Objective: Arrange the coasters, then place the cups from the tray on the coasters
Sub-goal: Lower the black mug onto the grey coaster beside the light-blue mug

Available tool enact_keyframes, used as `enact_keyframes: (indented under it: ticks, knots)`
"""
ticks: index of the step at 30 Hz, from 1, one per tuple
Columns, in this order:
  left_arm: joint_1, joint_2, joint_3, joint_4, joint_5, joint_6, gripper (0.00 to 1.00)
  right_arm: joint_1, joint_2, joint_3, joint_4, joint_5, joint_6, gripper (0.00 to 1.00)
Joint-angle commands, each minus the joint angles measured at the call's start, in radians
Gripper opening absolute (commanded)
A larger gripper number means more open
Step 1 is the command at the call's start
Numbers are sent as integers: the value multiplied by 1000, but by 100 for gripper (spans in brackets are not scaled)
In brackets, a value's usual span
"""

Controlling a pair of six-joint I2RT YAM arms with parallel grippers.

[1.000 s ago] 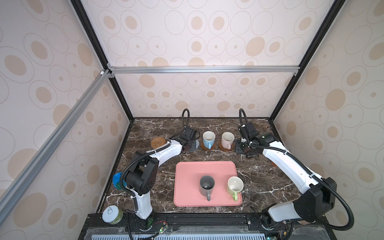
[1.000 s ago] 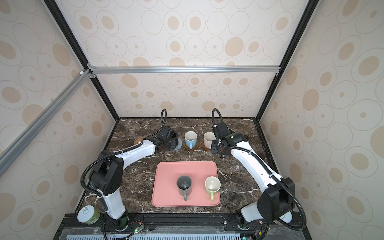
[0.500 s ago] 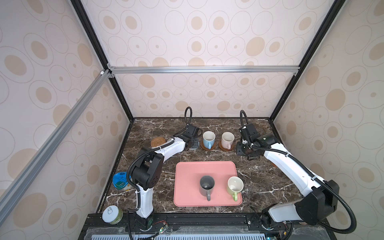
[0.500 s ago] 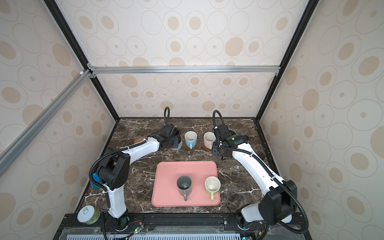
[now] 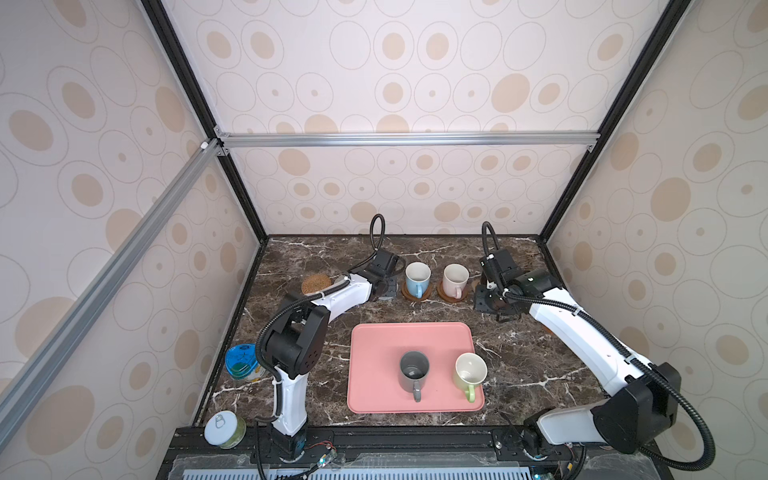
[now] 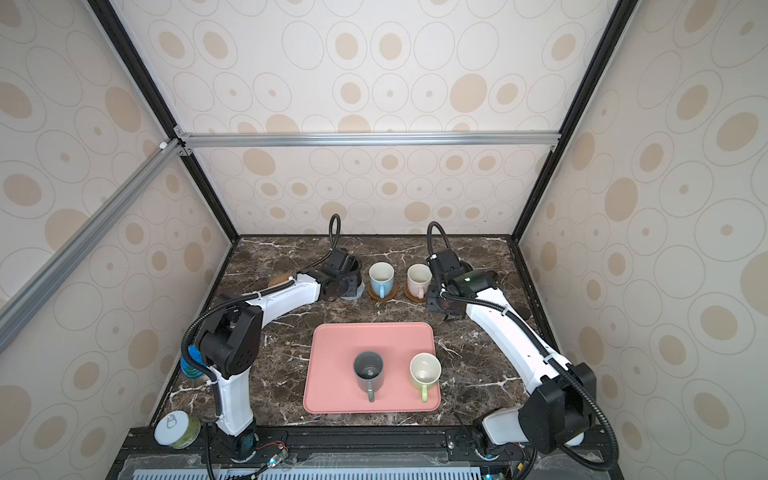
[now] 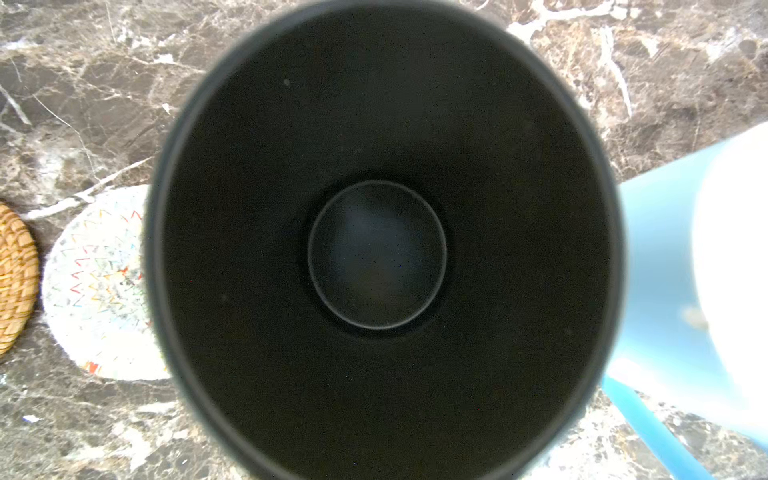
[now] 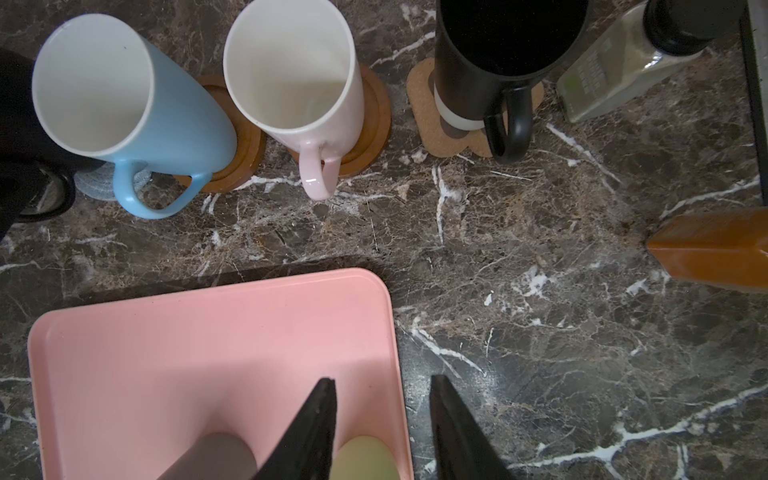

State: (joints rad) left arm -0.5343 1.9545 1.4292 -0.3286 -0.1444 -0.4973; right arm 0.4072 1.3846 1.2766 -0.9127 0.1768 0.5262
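Note:
My left gripper (image 5: 384,286) is shut on a black cup (image 7: 382,249) at the back, over the grey-blue coaster (image 6: 355,291); the cup hides the jaws, and I cannot tell whether it touches the coaster. The light blue cup (image 8: 116,95) and pink cup (image 8: 299,83) stand on wooden coasters (image 8: 370,124). A second black cup (image 8: 498,62) stands on the paw-shaped coaster (image 8: 428,116). A grey cup (image 5: 413,368) and green cup (image 5: 469,370) remain on the pink tray (image 5: 374,353). My right gripper (image 8: 382,399) hangs open and empty over the tray's far right corner.
A cream woven coaster (image 7: 95,282) and a tan rattan coaster (image 5: 316,284) lie bare left of the held cup. A glass bottle (image 8: 615,75) and an amber bottle (image 8: 715,249) stand at the right. Two cans (image 5: 241,361) sit near the left front edge.
My left arm has carried the black cup a little to the right and toward the back. The right arm has barely moved.

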Motion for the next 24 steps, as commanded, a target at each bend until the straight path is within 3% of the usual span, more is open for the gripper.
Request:
enact_keyframes:
  ticks: [1,24]
  knots:
    - [7,-14,16,68,-43,6,6,-10,-23,-19,-15,10,15,41]
    - [7,16,-32,96,-34,-21,6,-11,-24,-35,-11,4,18,41]
